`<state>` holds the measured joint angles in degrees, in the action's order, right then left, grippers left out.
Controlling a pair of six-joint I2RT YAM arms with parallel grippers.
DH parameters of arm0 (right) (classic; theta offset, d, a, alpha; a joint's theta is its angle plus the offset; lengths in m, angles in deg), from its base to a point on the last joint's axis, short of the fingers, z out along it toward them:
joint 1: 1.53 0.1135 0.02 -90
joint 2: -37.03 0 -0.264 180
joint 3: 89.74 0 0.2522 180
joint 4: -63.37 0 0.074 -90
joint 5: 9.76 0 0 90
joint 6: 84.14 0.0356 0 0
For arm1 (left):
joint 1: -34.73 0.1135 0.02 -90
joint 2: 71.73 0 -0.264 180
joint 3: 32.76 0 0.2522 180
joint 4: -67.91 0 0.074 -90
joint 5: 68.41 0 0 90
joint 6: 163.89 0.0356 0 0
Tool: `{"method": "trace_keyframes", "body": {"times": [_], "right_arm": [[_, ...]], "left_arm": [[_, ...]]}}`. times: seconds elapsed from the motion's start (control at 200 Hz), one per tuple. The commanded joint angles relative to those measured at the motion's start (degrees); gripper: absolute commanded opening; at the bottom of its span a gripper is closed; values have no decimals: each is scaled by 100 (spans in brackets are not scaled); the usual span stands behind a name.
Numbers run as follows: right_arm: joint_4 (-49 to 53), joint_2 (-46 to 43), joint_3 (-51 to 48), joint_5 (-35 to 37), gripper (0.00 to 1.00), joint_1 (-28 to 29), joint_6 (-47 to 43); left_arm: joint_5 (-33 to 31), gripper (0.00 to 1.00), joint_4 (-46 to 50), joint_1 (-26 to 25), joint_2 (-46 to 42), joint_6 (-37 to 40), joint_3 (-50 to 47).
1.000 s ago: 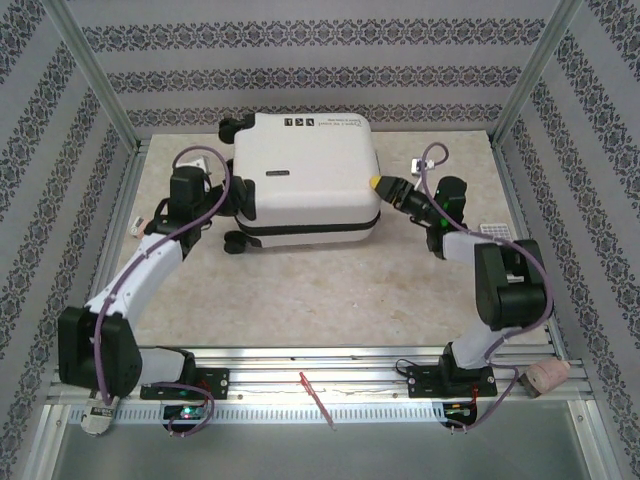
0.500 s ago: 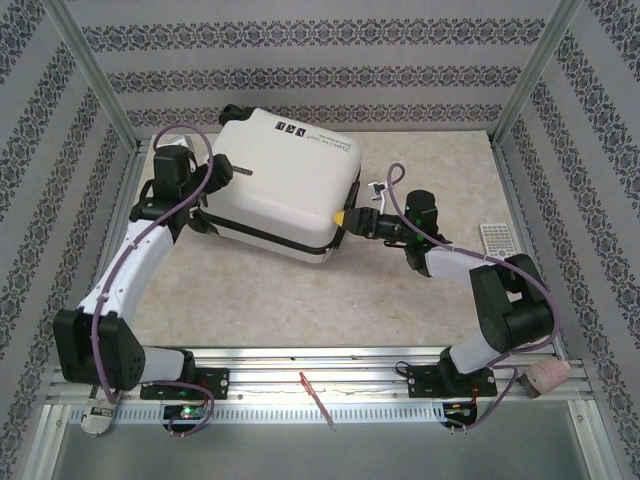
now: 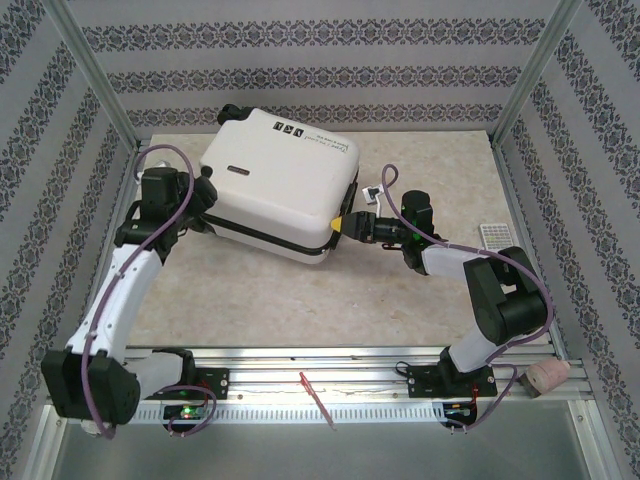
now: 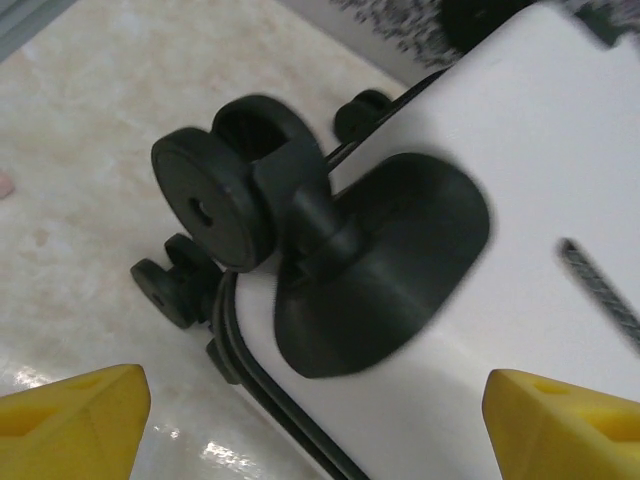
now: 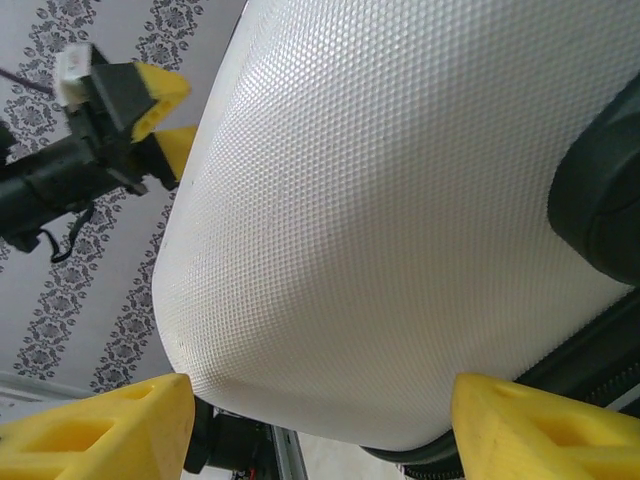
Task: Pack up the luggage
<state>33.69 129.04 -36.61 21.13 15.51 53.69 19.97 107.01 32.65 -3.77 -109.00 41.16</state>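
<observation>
The luggage (image 3: 275, 190), a closed white hard-shell case with black wheels, lies askew at the back middle of the table. My left gripper (image 3: 203, 197) is at its left end, jaws open. In the left wrist view a black wheel (image 4: 215, 195) and the white shell (image 4: 520, 150) lie ahead of the left gripper (image 4: 315, 430), and the case's black seam runs between the fingers. My right gripper (image 3: 343, 222) is open, with a yellow tip against the case's near right corner. The dimpled shell (image 5: 400, 200) bulges between the right gripper's (image 5: 320, 435) spread fingers.
A small white keypad-like object (image 3: 497, 236) lies near the table's right edge. Metal frame posts (image 3: 95, 85) rise at the back corners. A rail (image 3: 320, 365) runs along the front edge, with a pink object (image 3: 545, 377) at its right end.
The luggage has turned and slid leftward. My right gripper followed its corner to the left. The left gripper shifted left beside the case's wheel end.
</observation>
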Motion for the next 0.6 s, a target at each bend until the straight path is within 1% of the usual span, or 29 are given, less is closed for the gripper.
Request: {"method": "trace_keyframes", "body": {"times": [0.0,0.225,0.38,0.435,0.595], "right_arm": [[-24,-98,3,-153,69,-3,-111],[55,-259,-153,-113,69,-4,-235],[55,-339,-227,-130,69,1,-283],[232,-372,-244,-123,69,5,-341],[318,-415,-258,-81,69,2,-409]], "left_arm": [[29,86,36,166,380,-204,184],[175,87,-707,498,838,-538,319],[522,86,-1090,789,1102,-752,394],[704,86,-1292,898,1098,-808,359],[1070,86,-1579,1128,1005,-917,347]]}}
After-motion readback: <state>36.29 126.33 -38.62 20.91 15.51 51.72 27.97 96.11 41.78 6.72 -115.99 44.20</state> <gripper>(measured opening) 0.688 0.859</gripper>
